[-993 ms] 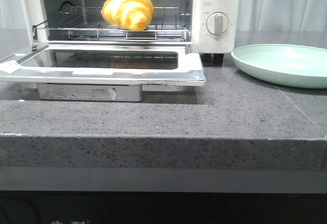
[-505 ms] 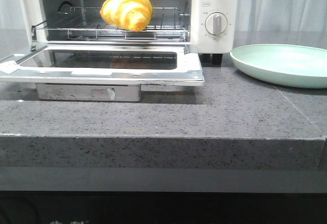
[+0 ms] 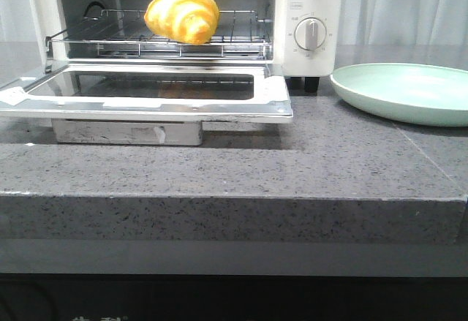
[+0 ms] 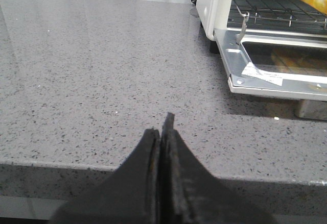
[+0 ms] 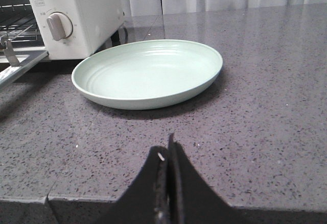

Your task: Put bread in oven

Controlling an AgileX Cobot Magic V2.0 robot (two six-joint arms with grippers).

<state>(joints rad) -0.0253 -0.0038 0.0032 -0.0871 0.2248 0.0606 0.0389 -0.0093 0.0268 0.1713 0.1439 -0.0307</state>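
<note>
You have the glossy golden striped bread (image 3: 182,14) sitting on the wire rack (image 3: 157,42) inside the white toaster oven (image 3: 311,14), door down. Left gripper (image 4: 164,132) and right gripper (image 5: 167,155): fingers pressed together, holding nothing, over grey speckled counter (image 3: 329,167).

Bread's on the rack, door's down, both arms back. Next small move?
Probably bring the left gripper toward the front edge of the open door to lift it shut. The bread already sits on the wire rack inside the oven, the plate is empty, and both grippers, right included, are closed and holding nothing.
</note>
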